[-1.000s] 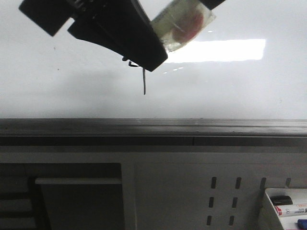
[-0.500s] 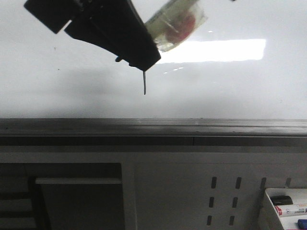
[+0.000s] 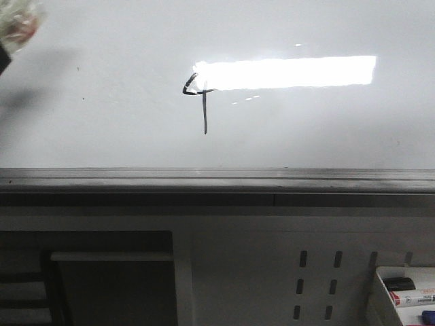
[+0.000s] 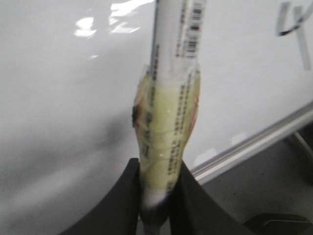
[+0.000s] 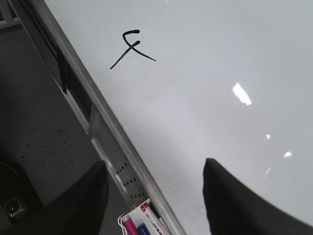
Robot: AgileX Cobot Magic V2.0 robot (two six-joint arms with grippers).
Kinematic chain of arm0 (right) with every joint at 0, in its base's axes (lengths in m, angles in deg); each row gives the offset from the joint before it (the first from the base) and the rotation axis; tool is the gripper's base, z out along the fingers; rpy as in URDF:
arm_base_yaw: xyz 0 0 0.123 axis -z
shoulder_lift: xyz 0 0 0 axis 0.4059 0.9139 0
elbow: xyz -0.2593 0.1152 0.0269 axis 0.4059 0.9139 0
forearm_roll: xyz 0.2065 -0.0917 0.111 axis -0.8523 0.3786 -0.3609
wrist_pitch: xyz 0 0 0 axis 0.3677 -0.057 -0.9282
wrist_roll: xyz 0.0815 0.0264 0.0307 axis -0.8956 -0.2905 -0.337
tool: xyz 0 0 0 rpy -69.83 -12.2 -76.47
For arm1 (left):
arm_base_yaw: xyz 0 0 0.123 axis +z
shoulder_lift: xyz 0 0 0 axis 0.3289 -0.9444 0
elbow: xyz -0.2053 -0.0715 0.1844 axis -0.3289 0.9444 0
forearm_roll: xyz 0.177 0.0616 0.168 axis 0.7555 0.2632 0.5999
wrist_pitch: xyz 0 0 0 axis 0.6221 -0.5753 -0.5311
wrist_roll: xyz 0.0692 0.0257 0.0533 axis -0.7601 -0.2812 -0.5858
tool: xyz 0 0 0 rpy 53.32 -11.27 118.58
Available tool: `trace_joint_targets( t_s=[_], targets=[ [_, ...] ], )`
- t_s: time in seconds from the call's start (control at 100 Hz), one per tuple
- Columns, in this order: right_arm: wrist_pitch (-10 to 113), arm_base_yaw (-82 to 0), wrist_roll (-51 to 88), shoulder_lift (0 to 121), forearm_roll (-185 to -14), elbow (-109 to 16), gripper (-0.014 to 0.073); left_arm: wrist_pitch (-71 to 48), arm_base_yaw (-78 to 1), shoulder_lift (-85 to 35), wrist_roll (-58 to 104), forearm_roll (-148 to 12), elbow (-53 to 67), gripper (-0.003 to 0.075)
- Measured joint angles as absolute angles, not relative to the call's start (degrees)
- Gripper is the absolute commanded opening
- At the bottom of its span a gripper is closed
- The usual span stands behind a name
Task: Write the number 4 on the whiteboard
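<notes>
Glossy surface: the whiteboard (image 3: 102, 136) is white-grey and fills the upper part of the front view, with a bright rectangular light reflection (image 3: 285, 72) across its middle.
Lower edge: a dark grey ledge (image 3: 217, 182) runs along the board's bottom edge.
Task mark: the number 4 (image 3: 200, 95) is drawn in black near the middle of the board, its angular loop touching the reflection's left end and its thin stem pointing down toward the ledge.
Left gripper (image 4: 156, 196): clenched on a marker (image 4: 171, 112) whose barrel is wrapped in yellowish tape; it sits off toward the board's upper left corner, well apart from the figure.
Right gripper (image 5: 151, 196): fingers spread wide with nothing between them, over the board's lower right part.
Below the ledge: a perforated grey panel (image 3: 272, 272).
Lower right corner: a white tray (image 3: 380, 299) holding what look like spare markers (image 3: 411, 297), though blurred.
</notes>
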State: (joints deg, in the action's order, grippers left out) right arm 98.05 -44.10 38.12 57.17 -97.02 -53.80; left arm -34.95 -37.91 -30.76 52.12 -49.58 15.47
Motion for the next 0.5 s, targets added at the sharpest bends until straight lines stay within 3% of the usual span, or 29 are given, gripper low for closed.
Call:
trace_joint_targets(
  t_s=[0.23,0.5],
  targets=[
    [98.3,-44.1,38.1,57.2,-97.0,-53.8,0.0379,-32.1,-26.7,-31.9,54.2,-51.3,16.9,-0.002],
    [98.6,-44.1,38.0,57.2,-97.0,-53.8,0.0379,-27.9,-25.3,-35.2,54.3,-52.5,16.9,-0.002]
  ],
)
